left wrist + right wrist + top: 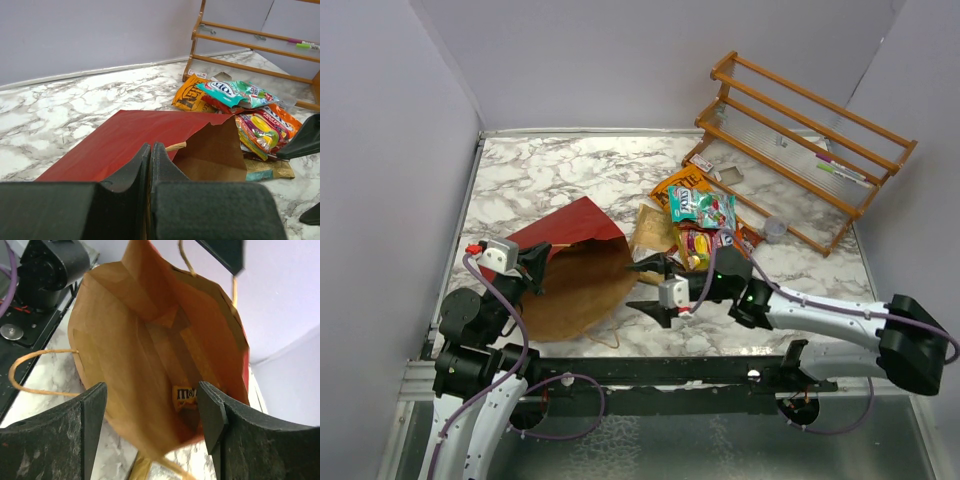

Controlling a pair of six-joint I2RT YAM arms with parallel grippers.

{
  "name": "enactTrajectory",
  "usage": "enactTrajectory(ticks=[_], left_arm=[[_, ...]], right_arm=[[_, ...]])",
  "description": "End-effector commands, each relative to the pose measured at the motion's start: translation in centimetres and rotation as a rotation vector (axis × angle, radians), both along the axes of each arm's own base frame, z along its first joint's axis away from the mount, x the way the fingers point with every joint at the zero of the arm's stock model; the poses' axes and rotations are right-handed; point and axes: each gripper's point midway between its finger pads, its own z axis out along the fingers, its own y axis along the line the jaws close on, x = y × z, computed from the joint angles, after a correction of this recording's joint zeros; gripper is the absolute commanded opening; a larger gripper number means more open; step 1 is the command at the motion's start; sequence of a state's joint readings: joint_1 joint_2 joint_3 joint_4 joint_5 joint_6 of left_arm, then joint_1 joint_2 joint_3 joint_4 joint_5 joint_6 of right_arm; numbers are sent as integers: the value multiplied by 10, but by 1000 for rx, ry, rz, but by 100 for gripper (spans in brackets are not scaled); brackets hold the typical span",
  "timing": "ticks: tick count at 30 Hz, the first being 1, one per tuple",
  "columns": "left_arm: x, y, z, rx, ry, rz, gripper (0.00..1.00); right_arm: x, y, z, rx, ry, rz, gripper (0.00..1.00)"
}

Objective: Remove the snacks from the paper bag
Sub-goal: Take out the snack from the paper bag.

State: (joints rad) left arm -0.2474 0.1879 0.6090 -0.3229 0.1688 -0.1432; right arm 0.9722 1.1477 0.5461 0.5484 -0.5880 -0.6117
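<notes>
The paper bag [568, 228] lies on its side, dark red outside, its brown mouth facing right. My left gripper [537, 264] is shut on the bag's upper string handle, with tan cord pinched between the jaws. At the mouth my right gripper [646, 287] stands open, nothing between its fingers [152, 395]. Deep inside the bag [125, 340] lies a yellow M&M's pack [186, 396]. Right of the bag is a pile of snacks [698, 215]: an orange Kettle bag [190, 95], a teal pack [235, 92], a tan bag [651, 230] and a yellow fruit-candy pack [262, 127].
A wooden slatted rack [800, 130] stands at the back right, with a small grey cup [775, 228] in front of it. The bag's other string handle [30, 371] loops onto the marble table [550, 170] near the front edge. Grey walls close in the left and back.
</notes>
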Motion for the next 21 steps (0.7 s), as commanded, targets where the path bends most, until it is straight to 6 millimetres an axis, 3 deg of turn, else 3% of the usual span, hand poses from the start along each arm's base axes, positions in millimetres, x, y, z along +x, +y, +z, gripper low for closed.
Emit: enactTrajectory(ticks=[1,7,9,11,16,21], left_arm=[[2,7,9,-20,-36,43,1],[8,4,17,-82,-57,38,2],[11,-1,16,-102,-55,17,2],[14,-5,15,-110,-48,3,2],[12,-2,16,-87,-62,16,2],[10,-3,15,-89,-68,8,2]], right_arm=[[10,39,-2,-107,-121,-8,72],[1,82,0,-36,20,2,73],[-3,93,-8,-8,96,-16,74],[4,104,-21,-28,94,-86,75],[41,118,-61,-251,-159,-233,74],[62,129,-54,-383,-435,-219,73]])
